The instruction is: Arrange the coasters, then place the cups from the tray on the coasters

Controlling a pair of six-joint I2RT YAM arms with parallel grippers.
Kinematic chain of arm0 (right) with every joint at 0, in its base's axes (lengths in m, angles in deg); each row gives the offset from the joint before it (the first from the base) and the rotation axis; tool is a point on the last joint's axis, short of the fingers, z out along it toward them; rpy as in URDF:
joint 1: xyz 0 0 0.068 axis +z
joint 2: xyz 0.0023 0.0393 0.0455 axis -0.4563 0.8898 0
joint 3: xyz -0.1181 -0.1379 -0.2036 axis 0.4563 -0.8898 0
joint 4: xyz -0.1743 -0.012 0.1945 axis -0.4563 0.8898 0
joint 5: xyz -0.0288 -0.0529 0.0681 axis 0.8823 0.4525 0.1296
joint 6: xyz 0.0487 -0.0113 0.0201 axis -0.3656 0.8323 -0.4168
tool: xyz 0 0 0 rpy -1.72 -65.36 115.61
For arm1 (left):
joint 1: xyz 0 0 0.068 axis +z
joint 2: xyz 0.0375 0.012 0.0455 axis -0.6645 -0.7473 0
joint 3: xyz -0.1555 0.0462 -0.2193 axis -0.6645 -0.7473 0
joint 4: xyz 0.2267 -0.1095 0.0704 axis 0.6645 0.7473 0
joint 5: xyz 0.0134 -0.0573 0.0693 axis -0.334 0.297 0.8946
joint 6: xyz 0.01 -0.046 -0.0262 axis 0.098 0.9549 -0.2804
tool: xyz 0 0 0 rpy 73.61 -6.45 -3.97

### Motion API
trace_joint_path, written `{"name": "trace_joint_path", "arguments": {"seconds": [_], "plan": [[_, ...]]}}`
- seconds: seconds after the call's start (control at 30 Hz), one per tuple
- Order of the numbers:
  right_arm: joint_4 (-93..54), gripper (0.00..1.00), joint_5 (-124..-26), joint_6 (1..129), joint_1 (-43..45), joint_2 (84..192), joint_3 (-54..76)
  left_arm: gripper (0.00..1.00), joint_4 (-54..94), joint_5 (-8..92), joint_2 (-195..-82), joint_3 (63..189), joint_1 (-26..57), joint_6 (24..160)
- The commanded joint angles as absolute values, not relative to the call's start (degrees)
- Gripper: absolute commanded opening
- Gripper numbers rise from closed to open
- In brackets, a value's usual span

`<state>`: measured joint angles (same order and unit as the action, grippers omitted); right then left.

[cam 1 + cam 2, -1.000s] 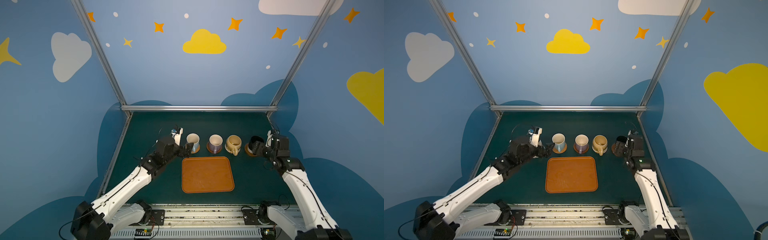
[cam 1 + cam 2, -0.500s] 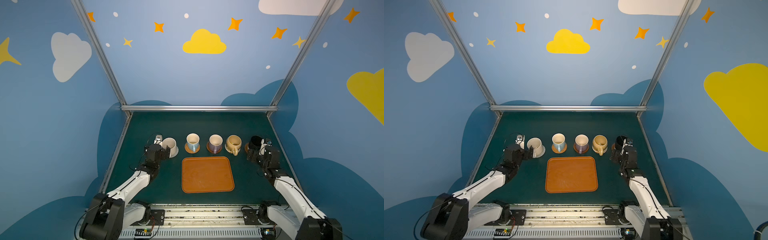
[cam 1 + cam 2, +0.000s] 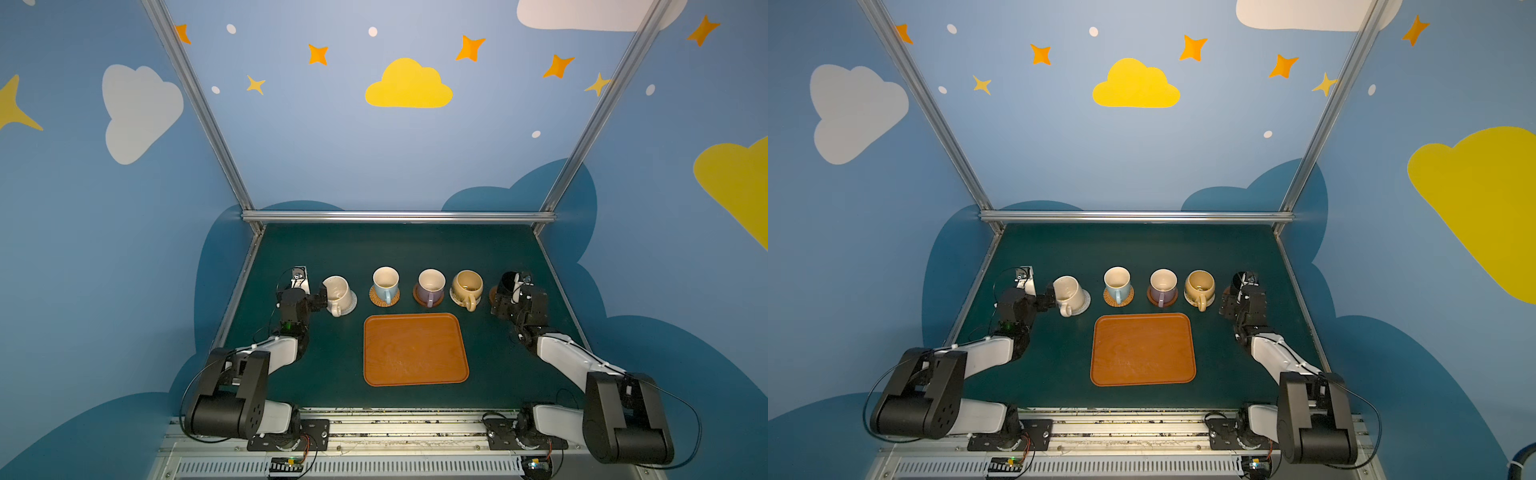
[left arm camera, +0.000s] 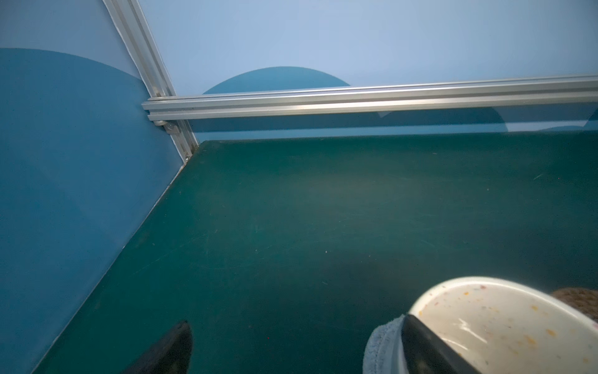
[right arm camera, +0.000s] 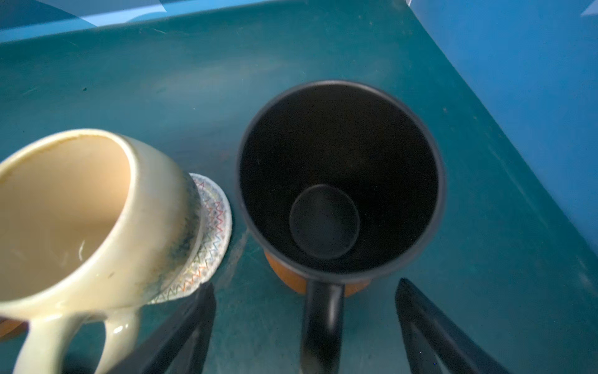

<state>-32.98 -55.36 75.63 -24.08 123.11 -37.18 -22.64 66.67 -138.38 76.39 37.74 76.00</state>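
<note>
Since a second ago the left gripper (image 3: 311, 296) has swung from beside the light blue mug (image 3: 385, 284) toward the tabletop's left edge, uncovering the speckled white mug (image 3: 338, 293). In both top views the five cups stand in a row across the tabletop (image 3: 395, 249), each on one of the coasters (image 3: 375, 298): white, blue, lavender mug (image 3: 431, 286), yellow-beige mug (image 3: 467, 286), black mug (image 3: 508, 281). The tray (image 3: 415, 353) lies between that row and the near edge, apart from every cup. Beyond the row, green tabletop runs open to the far edge. The right gripper (image 3: 506, 300) sits just nearside of the black mug, close to the right edge. From the left wrist, the jaws are spread wide; one finger (image 4: 420, 346) seems to lie against the white mug's rim above its pale fuzzy coaster (image 4: 380, 343), and open ground reaches the far-left corner. From the right wrist, the released fingers (image 5: 430, 330) straddle the black mug's handle (image 5: 322, 323) without touching, a brown wooden coaster (image 5: 284, 275) peeking out beneath, the yellow-beige mug's zigzag-stitched coaster (image 5: 213, 220) just beside.
</note>
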Motion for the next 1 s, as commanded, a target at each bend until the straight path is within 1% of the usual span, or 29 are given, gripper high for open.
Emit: {"name": "trace_joint_path", "arguments": {"seconds": [0.0,0.07,0.17,0.23,0.3,0.53,0.8,0.83,0.9,0.97], "plan": [[-38.08,0.87,-56.12,77.43,-24.51,124.78,-36.21,1.0,-27.33,64.93,-143.28,73.79,38.01,75.36],[-37.43,0.87,-56.72,76.63,-24.85,127.05,-34.52,1.0,-28.49,64.25,-144.84,74.12,37.99,74.94],[-39.56,0.87,-57.52,76.7,-24.69,130.7,-33.75,1.0,-24.51,62.85,-144.3,75.68,38.73,75.57],[-40.4,0.87,-55.65,75.85,-24.37,131.98,-33.66,1.0,-23.65,61.75,-144.49,76.22,39.42,76.07],[-40.99,0.88,-55.75,76.02,-24.43,133.01,-33.52,1.0,-23.49,61.34,-144.46,76.23,39.79,76.31],[-40.59,0.9,-56.24,75.75,-24.63,133.05,-33.24,1.0,-22.59,60.46,-144.44,76.67,40.42,76.87],[-40.65,0.9,-56.27,75.87,-24.55,133.06,-33.3,1.0,-22.68,60.37,-144.34,76.6,40.45,76.87],[-40.54,0.9,-56.76,75.96,-24.65,133.29,-33.2,1.0,-22.73,60.37,-144.34,76.63,40.42,76.87],[-42.93,0.9,-61.64,78.01,-25.57,134.2,-33.94,1.0,-22.71,60.37,-144.34,76.59,40.45,76.87],[-42.07,0.9,-61.75,77.6,-25.4,134.02,-33.69,1.0,-22.71,60.37,-144.34,76.59,40.49,76.87]]}}
